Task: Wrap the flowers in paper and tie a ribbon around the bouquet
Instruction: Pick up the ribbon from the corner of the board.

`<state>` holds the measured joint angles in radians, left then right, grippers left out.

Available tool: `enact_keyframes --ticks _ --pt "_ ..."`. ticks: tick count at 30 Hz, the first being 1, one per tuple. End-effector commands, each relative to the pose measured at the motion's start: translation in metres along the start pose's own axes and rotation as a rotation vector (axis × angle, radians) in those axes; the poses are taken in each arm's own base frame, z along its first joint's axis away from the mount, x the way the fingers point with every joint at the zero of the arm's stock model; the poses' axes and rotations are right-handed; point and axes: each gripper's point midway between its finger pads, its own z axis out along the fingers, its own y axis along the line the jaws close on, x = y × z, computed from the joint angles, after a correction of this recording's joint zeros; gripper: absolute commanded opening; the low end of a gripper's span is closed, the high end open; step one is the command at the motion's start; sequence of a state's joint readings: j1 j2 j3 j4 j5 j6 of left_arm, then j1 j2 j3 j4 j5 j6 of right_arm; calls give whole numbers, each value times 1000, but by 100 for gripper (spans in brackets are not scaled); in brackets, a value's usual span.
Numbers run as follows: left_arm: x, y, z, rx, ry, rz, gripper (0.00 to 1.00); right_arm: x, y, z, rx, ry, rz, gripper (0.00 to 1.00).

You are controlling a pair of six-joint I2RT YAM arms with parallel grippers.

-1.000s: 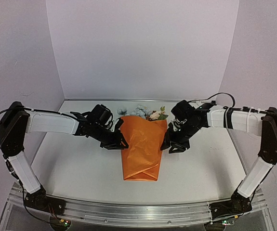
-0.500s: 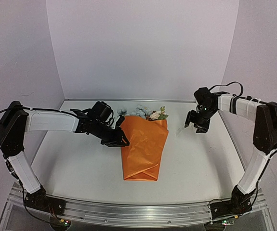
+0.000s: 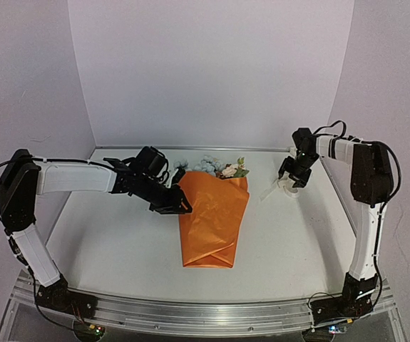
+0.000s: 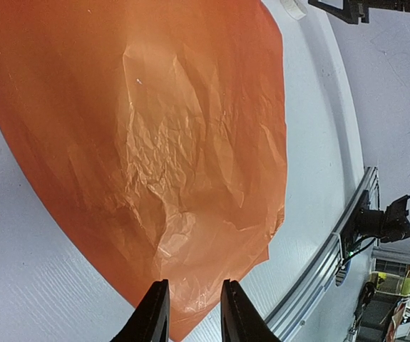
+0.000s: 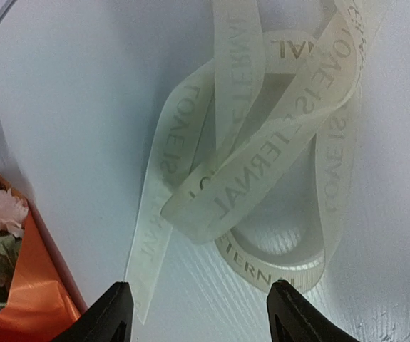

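Nearest the arm bases, the bouquet lies flat on the white tabletop, its folded narrow end pointing toward the bases and its wide mouth pointing away. The orange paper is wrapped right over the stems, crinkled and glossy, one flap crossing the other low on the bundle. Up at the bouquet's left edge, about halfway along it, the left claw comes in low. In the wrist view its two fingers stand only a narrow gap apart with the paper's edge lying in that gap, and whether it is actually pinching the sheet, I cannot tell. Across on the bouquet's right, well apart from it and level with its mouth, the ribbon sits on the tabletop in a loose cream tangle of loops, printed lettering showing, one tail trailing back toward the bouquet. The right claw hovers directly over that tangle, released, fingers spread wide to either side of it and holding nothing. Farthest back, the flowers spill out of the bouquet's mouth: pale blue, white and a pink bloom with a bit of green.
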<state>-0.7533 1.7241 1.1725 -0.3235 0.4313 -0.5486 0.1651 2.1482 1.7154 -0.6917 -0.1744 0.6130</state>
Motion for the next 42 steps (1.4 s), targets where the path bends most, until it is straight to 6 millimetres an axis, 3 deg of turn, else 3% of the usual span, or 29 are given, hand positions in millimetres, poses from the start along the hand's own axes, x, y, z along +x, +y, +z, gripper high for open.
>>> enact_keyframes --ticks 1,7,11,16,19,25,32,42 --pt "-20 -10 -6 9 -36 33 26 -22 6 11 -29 -25 97 62" --pt "-22 -8 -8 2 -39 22 26 -26 1 29 -17 -22 159 55" --pt "-21 -8 -9 0 -42 14 26 -33 0 37 -25 -24 187 45" --pt "-23 -9 -11 1 -53 16 26 -38 1 31 -51 -23 200 12" --pt "-26 -13 -14 13 -68 24 27 -36 2 15 -65 -26 168 0" --pt "-34 -24 -18 54 -101 81 28 -15 11 -37 -144 2 92 0" --pt "-45 -46 -24 114 -150 180 30 31 24 -99 -306 78 79 0" --pt "-60 -98 -24 168 -270 436 35 109 67 -226 -604 152 -50 0"
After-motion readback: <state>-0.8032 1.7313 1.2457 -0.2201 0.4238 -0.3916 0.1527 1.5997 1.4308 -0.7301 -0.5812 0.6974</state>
